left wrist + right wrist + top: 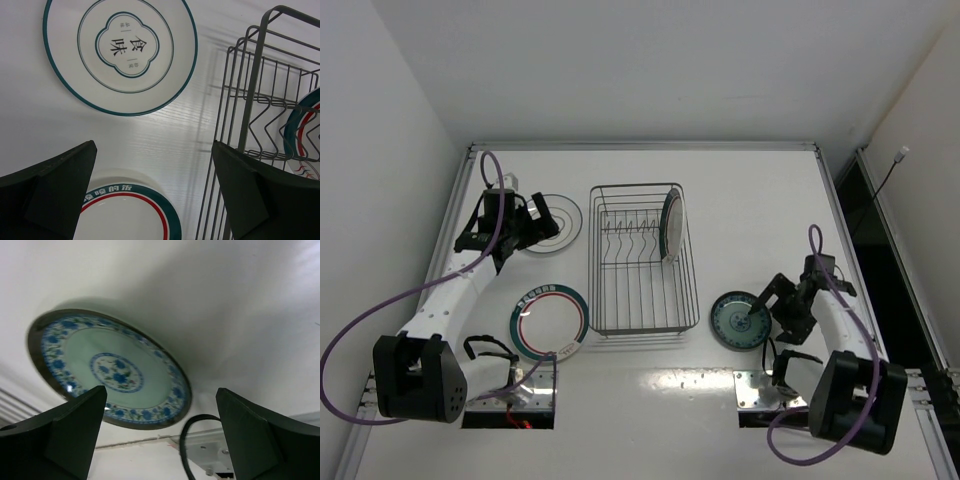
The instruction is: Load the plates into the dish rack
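The dish rack (642, 300) stands mid-table, with one green-rimmed plate (671, 224) upright in its far right end. It also shows in the left wrist view (305, 135), as does the rack (250, 100). A second green-rimmed plate (550, 322) lies flat left of the rack. The black-ringed plate (560, 222) lies flat farther back. My left gripper (530, 222) is open and empty, raised above the black-ringed plate. The teal plate (739, 320) lies flat right of the rack. My right gripper (767, 300) is open and empty at its right edge (110, 370).
Raised rails border the table on the far, left and right sides. Metal mounting plates (760, 388) sit at the arm bases. A black cable (187, 440) loops near the right gripper. White walls surround the table.
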Robot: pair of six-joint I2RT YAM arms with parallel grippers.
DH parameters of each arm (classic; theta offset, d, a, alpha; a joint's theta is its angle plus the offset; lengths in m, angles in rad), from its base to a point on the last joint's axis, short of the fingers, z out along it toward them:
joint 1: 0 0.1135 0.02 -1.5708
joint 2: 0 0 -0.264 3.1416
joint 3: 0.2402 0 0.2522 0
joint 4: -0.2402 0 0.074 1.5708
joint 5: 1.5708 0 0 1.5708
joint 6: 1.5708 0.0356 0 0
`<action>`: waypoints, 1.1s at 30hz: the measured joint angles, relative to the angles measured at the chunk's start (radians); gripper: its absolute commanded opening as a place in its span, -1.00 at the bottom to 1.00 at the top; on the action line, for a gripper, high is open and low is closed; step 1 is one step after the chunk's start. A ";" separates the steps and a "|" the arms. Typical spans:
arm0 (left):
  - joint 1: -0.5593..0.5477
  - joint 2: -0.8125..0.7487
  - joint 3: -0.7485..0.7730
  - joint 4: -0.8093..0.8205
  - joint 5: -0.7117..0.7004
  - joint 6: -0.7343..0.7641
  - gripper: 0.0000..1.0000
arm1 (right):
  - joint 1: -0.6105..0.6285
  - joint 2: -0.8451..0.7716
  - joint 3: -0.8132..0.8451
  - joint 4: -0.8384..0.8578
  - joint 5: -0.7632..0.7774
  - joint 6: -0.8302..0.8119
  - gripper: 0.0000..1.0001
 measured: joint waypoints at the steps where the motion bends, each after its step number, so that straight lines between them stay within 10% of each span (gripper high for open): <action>1: 0.000 0.000 0.000 0.000 0.000 0.000 1.00 | -0.006 0.002 0.000 0.010 -0.019 -0.007 0.72; 22: 0.000 0.000 0.000 0.000 -0.001 0.000 1.00 | -0.004 0.136 -0.037 0.245 -0.233 0.023 -0.92; 24: 0.000 0.000 0.000 0.000 -0.001 0.000 1.00 | 0.002 0.137 -0.037 0.255 -0.237 0.026 -0.92; 28: 0.000 0.000 0.000 0.000 -0.001 0.000 1.00 | 0.028 0.155 -0.037 0.279 -0.237 0.040 -0.21; 33: 0.000 0.000 0.000 0.000 -0.002 0.000 1.00 | 0.081 0.208 -0.031 0.301 -0.233 0.053 -0.25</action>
